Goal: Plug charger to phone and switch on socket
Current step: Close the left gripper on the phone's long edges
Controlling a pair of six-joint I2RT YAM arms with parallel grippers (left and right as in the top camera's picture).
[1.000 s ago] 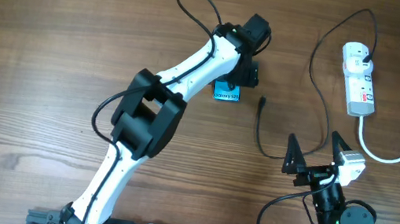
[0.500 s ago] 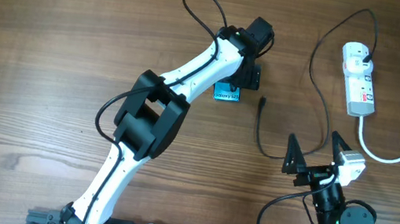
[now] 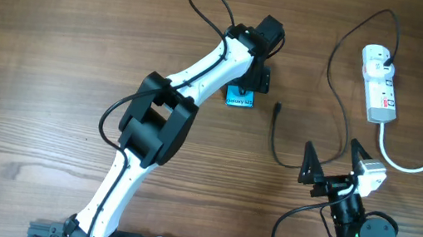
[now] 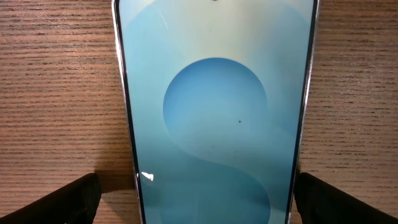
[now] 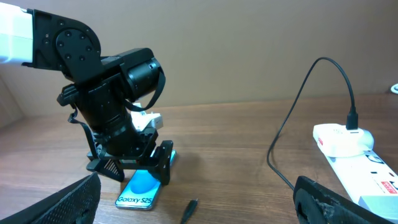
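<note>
Straddling the phone [image 4: 214, 93], the left gripper [image 4: 198, 198] stands spread, one finger seemingly against its edge, the other clear. The right gripper [image 3: 329, 157] gapes empty, well apart from the phone.

The phone [image 3: 239, 99] lies left of the charger [image 3: 277, 109], socket [image 3: 377, 95] beyond.

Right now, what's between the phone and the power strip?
Only the charger cable: its black plug tip lies just right of the phone, unplugged, and the cable loops on toward the power strip. The overhead view shows it.
</note>
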